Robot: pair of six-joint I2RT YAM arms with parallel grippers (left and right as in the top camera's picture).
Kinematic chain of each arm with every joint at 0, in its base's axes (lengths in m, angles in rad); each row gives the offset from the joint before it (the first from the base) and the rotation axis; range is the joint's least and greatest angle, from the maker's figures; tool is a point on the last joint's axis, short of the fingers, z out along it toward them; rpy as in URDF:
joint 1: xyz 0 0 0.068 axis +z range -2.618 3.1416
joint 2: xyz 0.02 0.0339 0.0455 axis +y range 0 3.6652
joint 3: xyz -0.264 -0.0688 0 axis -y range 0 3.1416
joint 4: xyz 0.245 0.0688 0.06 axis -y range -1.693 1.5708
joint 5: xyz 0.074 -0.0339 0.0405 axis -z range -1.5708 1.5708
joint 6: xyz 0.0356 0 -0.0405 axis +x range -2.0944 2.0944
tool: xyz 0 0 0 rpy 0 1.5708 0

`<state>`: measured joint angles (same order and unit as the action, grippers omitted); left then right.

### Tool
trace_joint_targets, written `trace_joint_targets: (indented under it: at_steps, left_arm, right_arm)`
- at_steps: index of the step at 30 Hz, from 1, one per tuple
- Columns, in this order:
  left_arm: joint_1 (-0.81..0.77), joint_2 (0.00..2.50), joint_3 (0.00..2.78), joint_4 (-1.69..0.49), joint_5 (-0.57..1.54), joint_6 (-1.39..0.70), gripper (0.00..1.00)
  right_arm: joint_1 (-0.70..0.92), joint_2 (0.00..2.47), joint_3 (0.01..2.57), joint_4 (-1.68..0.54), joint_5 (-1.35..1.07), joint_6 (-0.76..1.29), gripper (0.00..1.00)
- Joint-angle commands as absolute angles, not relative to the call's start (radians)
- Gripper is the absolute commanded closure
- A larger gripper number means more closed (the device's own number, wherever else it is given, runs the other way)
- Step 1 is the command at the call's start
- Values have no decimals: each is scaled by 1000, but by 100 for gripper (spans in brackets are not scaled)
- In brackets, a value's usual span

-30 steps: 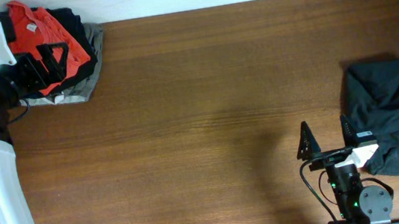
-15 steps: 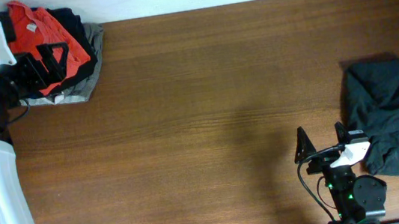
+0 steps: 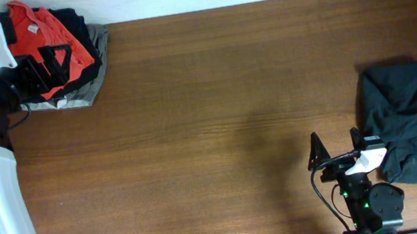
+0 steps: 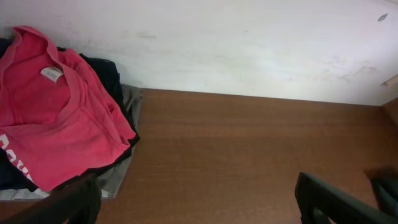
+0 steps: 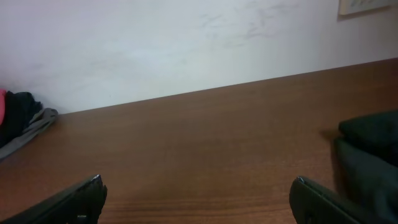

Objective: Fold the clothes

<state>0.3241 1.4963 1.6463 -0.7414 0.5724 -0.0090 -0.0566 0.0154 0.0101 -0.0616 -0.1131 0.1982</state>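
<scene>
The clothes, a red-orange T-shirt [image 3: 33, 30], lie crumpled on top of a pile at the table's far left corner. In the left wrist view the T-shirt [image 4: 50, 118] shows a white label at its collar and white print at its left edge. My left gripper [image 3: 52, 70] hovers over the pile's near side, open. In its own view the left gripper [image 4: 196, 199] has only bare wood between its fingers. My right gripper [image 3: 338, 145] stands open near the front edge, far from the shirt. In the right wrist view it [image 5: 198, 190] holds nothing.
Under the shirt lie a black garment [image 3: 72, 26] and a grey one [image 3: 91, 87]. A charcoal garment [image 3: 409, 118] is heaped at the right edge, just right of my right gripper; it [image 5: 370, 155] also shows in the right wrist view. A white wall [image 4: 249, 43] borders the table's far side.
My right arm moved down slightly, then stopped. The left arm and the garments have not moved.
</scene>
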Motion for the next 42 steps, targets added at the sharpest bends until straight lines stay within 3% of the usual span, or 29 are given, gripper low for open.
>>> trace_joint_targets:
  at_steps: [1,17,23,31,36,42]
  left_arm:
    - [324,1489,1647,-739,580,-11,1]
    - [324,1490,1647,-742,572,-11,1]
    - [324,1491,1646,-743,303,-11,1]
    - [310,1425,1632,-915,267,-11,1]
    - [241,1289,1520,-909,145,-11,1]
    - [105,1036,1188,-703,-24,-11,1]
  right_arm:
    - [-64,6,6,-68,-100,191,2]
    - [-64,6,6,-68,-100,191,2]
    - [-64,6,6,-68,-100,191,1]
    - [-64,6,6,-68,-100,191,2]
    - [-64,6,6,-68,-100,191,2]
    - [-64,6,6,-68,-100,191,1]
